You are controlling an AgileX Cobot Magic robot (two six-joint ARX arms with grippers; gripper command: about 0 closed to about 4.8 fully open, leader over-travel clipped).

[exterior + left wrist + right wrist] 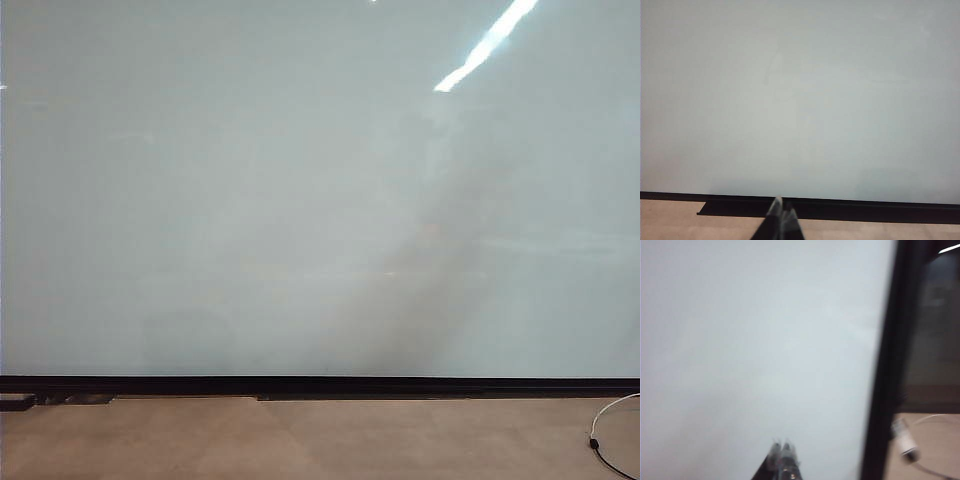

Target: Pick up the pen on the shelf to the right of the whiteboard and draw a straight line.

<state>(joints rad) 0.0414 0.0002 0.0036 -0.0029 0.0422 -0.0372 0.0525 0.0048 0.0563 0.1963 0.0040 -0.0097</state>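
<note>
Brown surface [300, 440] fills the foreground of our exterior view, with a white cable [612, 425] curling in at its right corner. Behind it the whiteboard [300, 200] rises, glossy and unmarked, a black strip along its lower edge and a streak of ceiling light reflected at upper right; neither of our arms appears here.

From our left wrist view, the left gripper [782, 212] pokes up at the frame's edge, jaws pressed together and holding nothing, pointing at the whiteboard [800, 100] above its black strip.

From our right wrist view, blurred, the right gripper [781, 450] faces the whiteboard [760, 340] near its black side frame, jaws closed and empty. Past that frame, the pen [904, 439] lies on a tan shelf [935, 450], white-barrelled with a dark tip, beside a loop of cable.
</note>
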